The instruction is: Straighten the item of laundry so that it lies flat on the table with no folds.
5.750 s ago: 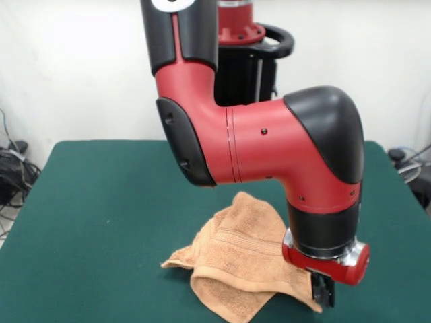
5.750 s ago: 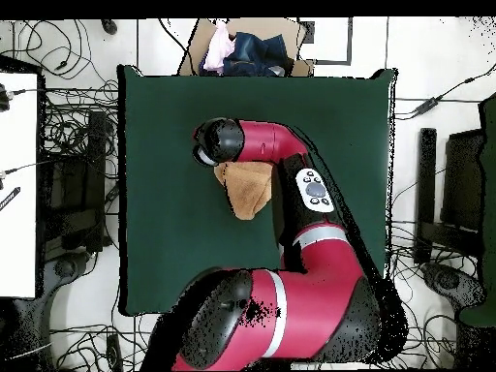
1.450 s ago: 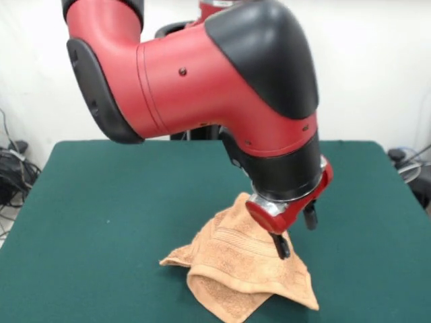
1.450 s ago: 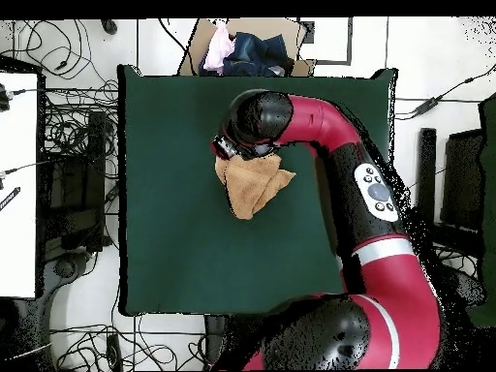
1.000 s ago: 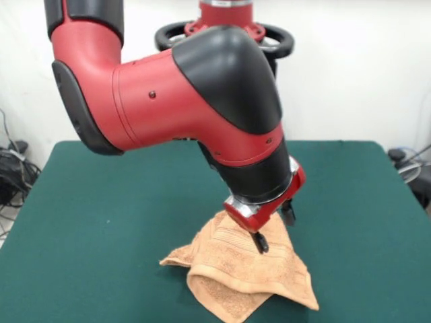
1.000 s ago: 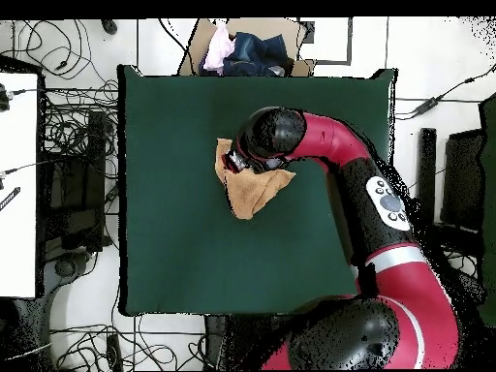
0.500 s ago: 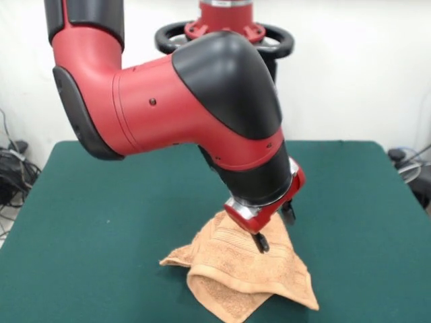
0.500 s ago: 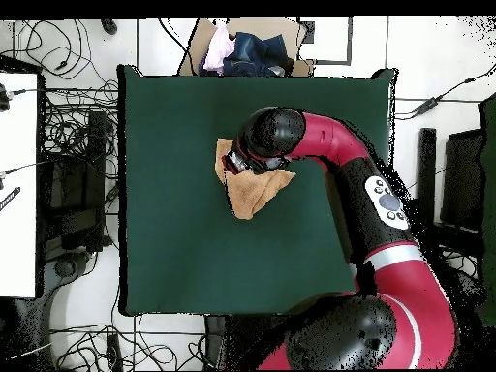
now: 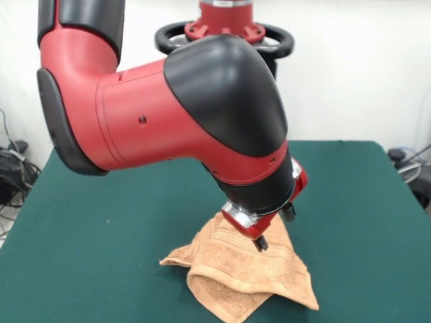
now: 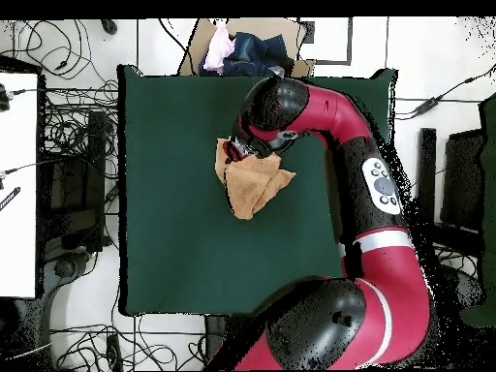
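Note:
The item of laundry (image 9: 239, 272), an orange-tan towel, lies crumpled and folded over itself on the green table (image 9: 101, 202), toward its front middle. One corner points left and another points front right. My gripper (image 9: 275, 229) hangs tilted just over the towel's far upper part. It is open, its two dark fingertips (image 9: 260, 244) apart with nothing between them. In the overhead view the towel (image 10: 254, 186) lies near the middle of the table (image 10: 165, 213). The gripper (image 10: 235, 151) sits over the towel's upper left edge, mostly hidden under the arm's wrist.
A cardboard box of clothes (image 10: 247, 48) stands beyond the table's top edge in the overhead view. Cables (image 10: 73, 107) and equipment lie on the floor at both sides. The big red arm (image 9: 175, 121) hides much of the table's far middle.
The gripper left the towel's front right corner and moved over its far upper part. In the last half second the arm's bulk shifted while the gripper stayed almost in place.

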`<state>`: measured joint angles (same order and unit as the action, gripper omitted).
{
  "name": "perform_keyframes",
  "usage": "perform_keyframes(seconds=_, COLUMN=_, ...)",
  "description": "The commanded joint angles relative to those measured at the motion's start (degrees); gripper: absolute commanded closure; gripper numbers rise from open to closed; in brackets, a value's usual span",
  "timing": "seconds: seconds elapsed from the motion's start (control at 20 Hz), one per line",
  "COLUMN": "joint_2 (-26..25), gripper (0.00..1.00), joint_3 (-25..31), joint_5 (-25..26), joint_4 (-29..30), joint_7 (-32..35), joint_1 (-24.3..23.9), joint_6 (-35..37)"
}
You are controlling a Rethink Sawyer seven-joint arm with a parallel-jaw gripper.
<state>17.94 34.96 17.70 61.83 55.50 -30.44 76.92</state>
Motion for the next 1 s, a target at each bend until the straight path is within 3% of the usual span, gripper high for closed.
perform_keyframes(seconds=0.05, joint_2=-1.58, gripper=0.0, joint_3=0.55, joint_5=1.58, joint_4=-6.05, joint_7=-3.9, joint_1=2.25, joint_6=4.1)
perform_keyframes(seconds=0.4, joint_2=-1.3, gripper=0.0, joint_3=-0.37, joint_5=2.39, joint_4=-8.59, joint_7=-2.34, joint_1=3.68, joint_6=4.56)
perform_keyframes(seconds=0.45, joint_2=-1.76, gripper=0.0, joint_3=-0.48, joint_5=2.69, joint_4=-10.51, joint_7=-1.97, joint_1=4.26, joint_6=4.72)
perform_keyframes(seconds=0.65, joint_2=-6.36, gripper=0.0, joint_3=2.15, joint_5=5.26, joint_4=-26.62, joint_7=-6.97, joint_1=8.85, joint_6=20.29)
perform_keyframes(seconds=0.75, joint_2=-9.81, gripper=0.0, joint_3=7.25, joint_5=10.19, joint_4=-37.23, joint_7=-15.88, joint_1=11.55, joint_6=31.32)
perform_keyframes(seconds=0.85, joint_2=-11.3, gripper=0.0, joint_3=13.94, joint_5=18.51, joint_4=-44.83, joint_7=-23.32, joint_1=13.28, joint_6=38.01)
perform_keyframes(seconds=1.0, joint_2=-11.74, gripper=0.0, joint_3=22.71, joint_5=28.44, joint_4=-48.18, joint_7=-30.55, joint_1=13.45, joint_6=41.63)
